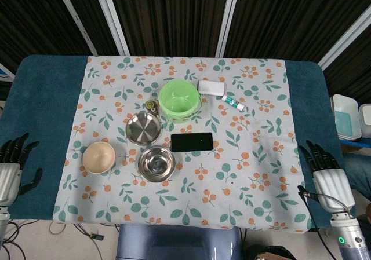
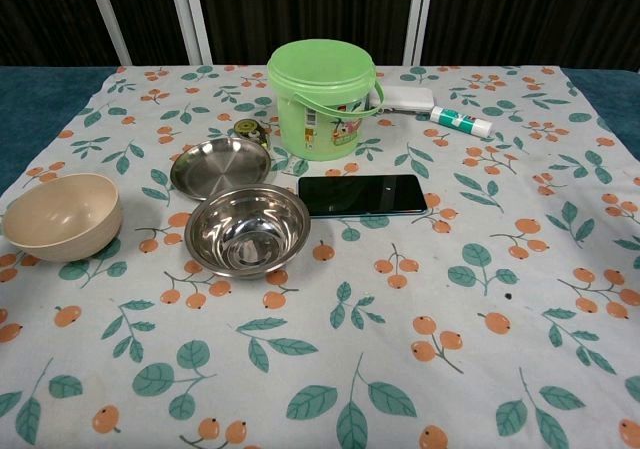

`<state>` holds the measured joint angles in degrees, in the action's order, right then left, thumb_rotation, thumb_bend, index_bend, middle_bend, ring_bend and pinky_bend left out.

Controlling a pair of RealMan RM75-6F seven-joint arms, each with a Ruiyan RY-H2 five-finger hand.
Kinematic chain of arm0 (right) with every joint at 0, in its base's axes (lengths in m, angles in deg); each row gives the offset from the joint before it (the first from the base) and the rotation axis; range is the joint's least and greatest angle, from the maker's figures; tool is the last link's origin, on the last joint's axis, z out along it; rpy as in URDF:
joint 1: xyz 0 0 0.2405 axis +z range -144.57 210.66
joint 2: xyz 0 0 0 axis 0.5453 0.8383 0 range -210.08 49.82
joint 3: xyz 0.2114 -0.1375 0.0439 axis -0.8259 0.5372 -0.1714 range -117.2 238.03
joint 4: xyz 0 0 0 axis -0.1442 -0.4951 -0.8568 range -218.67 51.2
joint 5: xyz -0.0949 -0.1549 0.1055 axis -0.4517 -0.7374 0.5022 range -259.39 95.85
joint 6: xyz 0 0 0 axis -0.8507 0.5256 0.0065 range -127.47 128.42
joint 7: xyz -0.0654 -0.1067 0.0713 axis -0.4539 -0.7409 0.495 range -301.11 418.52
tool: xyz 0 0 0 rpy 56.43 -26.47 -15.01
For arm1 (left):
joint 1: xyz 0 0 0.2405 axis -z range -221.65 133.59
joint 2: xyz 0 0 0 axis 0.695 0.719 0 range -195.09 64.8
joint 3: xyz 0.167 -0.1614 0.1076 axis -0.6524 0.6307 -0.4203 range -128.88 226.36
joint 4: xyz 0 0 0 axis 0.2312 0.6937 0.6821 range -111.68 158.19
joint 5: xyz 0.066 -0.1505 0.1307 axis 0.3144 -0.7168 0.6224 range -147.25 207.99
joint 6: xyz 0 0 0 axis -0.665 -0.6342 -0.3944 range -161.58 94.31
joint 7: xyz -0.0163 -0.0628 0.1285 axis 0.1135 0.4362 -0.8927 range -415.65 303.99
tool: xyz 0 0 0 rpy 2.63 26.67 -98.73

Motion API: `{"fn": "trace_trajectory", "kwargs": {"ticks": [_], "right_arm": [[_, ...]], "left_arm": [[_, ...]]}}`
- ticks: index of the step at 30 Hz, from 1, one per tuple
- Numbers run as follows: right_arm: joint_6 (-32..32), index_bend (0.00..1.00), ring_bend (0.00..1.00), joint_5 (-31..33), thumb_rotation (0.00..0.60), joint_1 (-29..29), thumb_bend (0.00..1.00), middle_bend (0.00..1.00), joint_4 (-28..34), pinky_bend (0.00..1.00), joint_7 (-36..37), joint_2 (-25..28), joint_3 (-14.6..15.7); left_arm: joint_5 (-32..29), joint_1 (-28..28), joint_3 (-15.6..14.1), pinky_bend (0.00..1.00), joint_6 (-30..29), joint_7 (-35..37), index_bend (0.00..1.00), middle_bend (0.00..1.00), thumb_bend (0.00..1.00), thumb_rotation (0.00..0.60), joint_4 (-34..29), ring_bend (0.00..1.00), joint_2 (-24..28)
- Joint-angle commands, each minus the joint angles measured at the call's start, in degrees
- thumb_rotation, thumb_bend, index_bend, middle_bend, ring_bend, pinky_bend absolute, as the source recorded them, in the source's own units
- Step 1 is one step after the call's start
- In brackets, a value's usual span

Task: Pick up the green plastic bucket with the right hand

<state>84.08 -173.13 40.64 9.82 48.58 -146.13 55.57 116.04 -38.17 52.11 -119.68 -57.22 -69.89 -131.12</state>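
Note:
The green plastic bucket [image 1: 179, 99] stands upright at the back middle of the floral cloth, its handle down over its front; the chest view shows the bucket [image 2: 322, 99] with a sticker on its side. My right hand [image 1: 326, 174] hovers at the table's near right edge, fingers spread and empty, far from the bucket. Off the near left corner, my left hand [image 1: 11, 167] is also open and empty. Neither hand appears in the chest view.
A black phone [image 1: 192, 142] lies just in front of the bucket. A steel plate [image 1: 143, 127], steel bowl [image 1: 156, 163] and beige bowl [image 1: 98, 157] sit to its front left. A white case [image 1: 211, 87] and a small tube [image 1: 233, 102] lie at its right. A small tin [image 1: 151, 106] sits at its left.

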Motion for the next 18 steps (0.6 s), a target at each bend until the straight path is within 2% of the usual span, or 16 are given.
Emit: {"fn": "trace_trajectory", "kwargs": {"ticks": [1,6,10,18], "right_arm": [[-6.5,0.08,0.10,2.5,0.600,4.8,0.17,0.07,3.2,0.19,-0.9,1.1,-2.4],[-13.9,0.08,0.10,7.3,0.600,10.4,0.17,0.07,5.0,0.19,-2.7,0.5,-5.6],[-18.3,0.08,0.09,11.5,0.600,15.4,0.17,0.07,4.8,0.19,-5.5,-2.5,-8.6],[-22.9,0.08,0.09,20.6,0.600,22.7,0.17,0.07,2.5,0.19,-12.9,-9.1,-12.4]], "left_arm": [[-0.1,0.0,0.0,0.00,0.0,0.2,0.15,0.00,0.40,0.600,-0.1,0.00,0.1],[-0.3,-0.1,0.1,0.00,0.0,0.7,0.15,0.00,0.40,0.600,0.0,0.00,0.3],[-0.4,0.0,0.1,0.00,0.2,0.7,0.15,0.00,0.40,0.600,-0.2,0.00,0.3],[-0.7,0.0,0.2,0.00,0.4,1.0,0.15,0.00,0.40,0.600,-0.4,0.00,0.5]]}}
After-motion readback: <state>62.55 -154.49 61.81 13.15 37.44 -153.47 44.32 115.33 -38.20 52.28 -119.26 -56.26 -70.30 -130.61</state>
